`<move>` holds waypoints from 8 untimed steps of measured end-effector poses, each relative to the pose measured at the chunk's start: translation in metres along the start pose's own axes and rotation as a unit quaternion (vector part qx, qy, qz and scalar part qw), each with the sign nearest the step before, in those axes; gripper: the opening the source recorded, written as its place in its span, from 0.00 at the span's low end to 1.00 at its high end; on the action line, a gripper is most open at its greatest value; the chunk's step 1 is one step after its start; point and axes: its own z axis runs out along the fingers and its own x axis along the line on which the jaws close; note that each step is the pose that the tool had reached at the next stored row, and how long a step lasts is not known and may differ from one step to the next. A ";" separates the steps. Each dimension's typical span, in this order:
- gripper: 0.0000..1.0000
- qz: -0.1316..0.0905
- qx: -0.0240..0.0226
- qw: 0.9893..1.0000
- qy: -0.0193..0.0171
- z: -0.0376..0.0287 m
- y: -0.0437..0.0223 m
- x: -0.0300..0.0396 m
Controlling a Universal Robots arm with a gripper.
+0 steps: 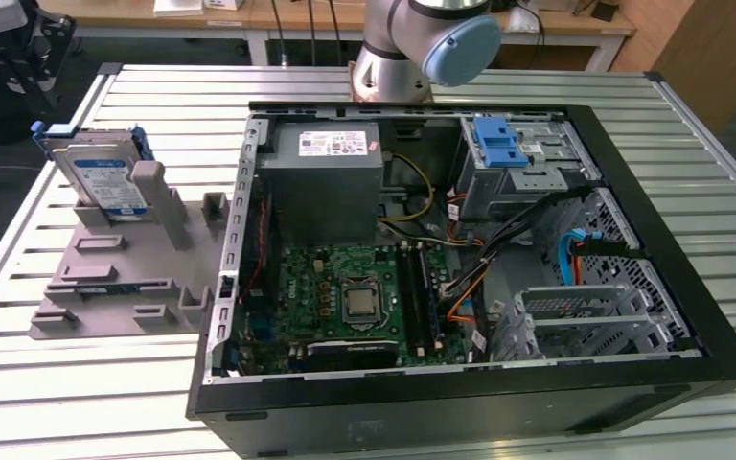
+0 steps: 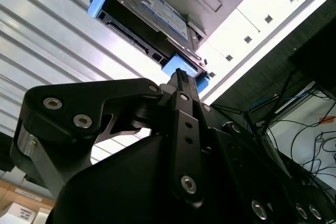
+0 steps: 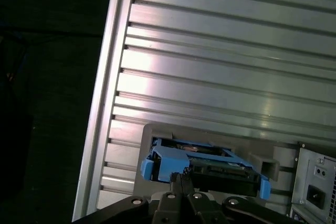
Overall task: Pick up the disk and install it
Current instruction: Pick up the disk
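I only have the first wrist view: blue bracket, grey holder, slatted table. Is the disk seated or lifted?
Observer: Seated. In the exterior view the disk stands on edge in the grey holder, at the exterior view's left of the open case.
Operator: Where's the bay?
Observer: The drive bay with its blue latch sits at the exterior view's right of the power supply.
Operator: Gripper close?
Observer: In the second wrist view the gripper points at the blue end handle; contact can't be judged.

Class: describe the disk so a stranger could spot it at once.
Find the open computer case; to the exterior view's left lies a grey fixture. The disk stands in it: silver, blue-framed, unlike the plain grey posts beside it.
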 end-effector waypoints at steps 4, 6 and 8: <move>0.11 0.000 0.000 1.000 0.000 0.0000 0.0000 0.0000; 0.11 -0.001 0.000 1.000 0.000 0.0000 0.0000 0.0000; 0.11 -0.006 0.000 1.000 0.000 0.0001 0.0000 0.0000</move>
